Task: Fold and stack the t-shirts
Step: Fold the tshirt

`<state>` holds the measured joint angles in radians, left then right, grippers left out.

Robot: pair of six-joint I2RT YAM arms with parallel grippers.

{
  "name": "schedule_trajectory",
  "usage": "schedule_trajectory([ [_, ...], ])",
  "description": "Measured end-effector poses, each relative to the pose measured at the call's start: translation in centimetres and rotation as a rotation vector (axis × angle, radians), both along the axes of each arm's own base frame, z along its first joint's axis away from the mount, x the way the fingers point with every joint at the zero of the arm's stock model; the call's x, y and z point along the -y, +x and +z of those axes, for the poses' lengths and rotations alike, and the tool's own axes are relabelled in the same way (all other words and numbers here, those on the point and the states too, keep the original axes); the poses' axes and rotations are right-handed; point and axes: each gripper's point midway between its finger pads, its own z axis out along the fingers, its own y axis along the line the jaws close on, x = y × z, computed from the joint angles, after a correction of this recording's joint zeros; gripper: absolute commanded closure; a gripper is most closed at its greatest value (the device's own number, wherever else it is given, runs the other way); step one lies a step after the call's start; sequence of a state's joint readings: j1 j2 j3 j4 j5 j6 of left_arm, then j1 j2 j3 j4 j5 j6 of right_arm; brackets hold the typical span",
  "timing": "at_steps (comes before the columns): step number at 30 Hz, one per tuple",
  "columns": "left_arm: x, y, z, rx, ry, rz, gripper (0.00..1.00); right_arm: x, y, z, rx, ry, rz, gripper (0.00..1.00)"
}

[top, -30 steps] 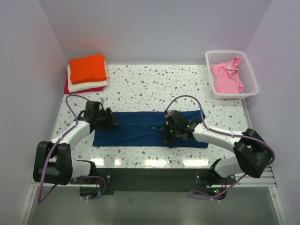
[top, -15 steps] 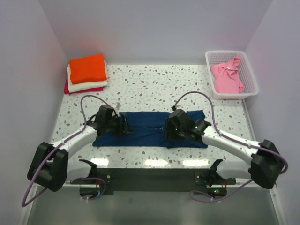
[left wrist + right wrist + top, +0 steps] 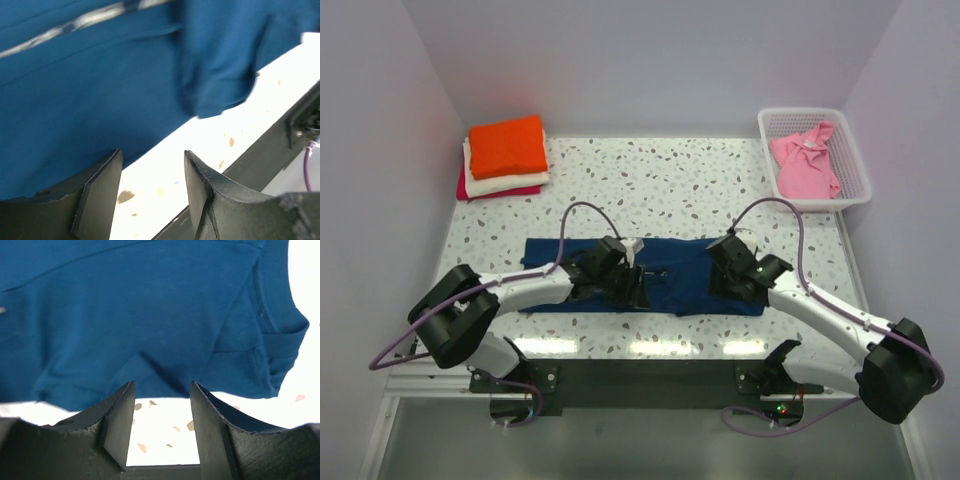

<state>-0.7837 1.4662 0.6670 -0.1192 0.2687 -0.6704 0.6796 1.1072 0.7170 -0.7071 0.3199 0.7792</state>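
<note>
the navy t-shirt (image 3: 670, 272) is laid out as a long flat band on the table (image 3: 660, 185), directly beneath both grippers. the left gripper (image 3: 632, 285) is held over the band's middle, its fingers spread with nothing between them. only speckled tabletop is seen in the gap, with the cloth's edge just ahead of the tips, though that wrist view is blurred and contact cannot be ruled out. the right gripper (image 3: 725, 268) is likewise parted and empty, with a hem and sleeve just beyond its tips. the lengthwise fold is judged done and the crosswise fold in hand. next, one end must be pinched through all layers and carried over the other, before the shirt is taken to the folded stack (image 3: 506, 155) far to the left gripper's left. the pink t-shirt (image 3: 805, 165) is seen in the basket (image 3: 861, 150), well beyond the right gripper.
</note>
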Motion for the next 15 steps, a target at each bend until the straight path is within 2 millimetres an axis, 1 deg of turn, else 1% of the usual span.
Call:
schedule_trajectory([
  [2, 1.5, 0.0, 0.5, 0.019, -0.011, -0.028, 0.45, 0.4, 0.1, -0.9, -0.028, -0.024, -0.008, 0.5],
  [5, 3.0, 0.2, 1.2, 0.041, -0.033, -0.049, 0.46, 0.0, 0.2, -2.1, -0.066, -0.035, 0.007, 0.52],
  [6, 3.3, 0.2, 1.3, 0.045, -0.036, -0.05, 0.46, -0.1, 0.2, -2.4, -0.073, -0.036, 0.01, 0.56],
  [8, 3.6, 0.5, 1.5, 0.053, -0.037, -0.047, 0.46, -0.4, 0.2, -2.8, -0.081, -0.025, 0.017, 0.58],
  [11, 4.1, 1.1, 1.6, 0.065, -0.034, -0.041, 0.46, -0.4, -0.1, -3.4, -0.088, -0.017, 0.024, 0.69],
  [12, 4.2, 1.3, 1.6, 0.066, -0.033, -0.04, 0.46, -0.3, -0.4, -3.6, -0.092, -0.014, 0.025, 0.71],
  [13, 4.4, 1.5, 1.5, 0.067, -0.029, -0.039, 0.46, -0.2, -0.7, -3.8, -0.093, -0.012, 0.025, 0.76],
  [15, 4.7, 1.7, 1.3, 0.066, -0.022, -0.038, 0.46, 0.2, -1.5, -3.9, -0.098, 0.0, 0.027, 0.79],
])
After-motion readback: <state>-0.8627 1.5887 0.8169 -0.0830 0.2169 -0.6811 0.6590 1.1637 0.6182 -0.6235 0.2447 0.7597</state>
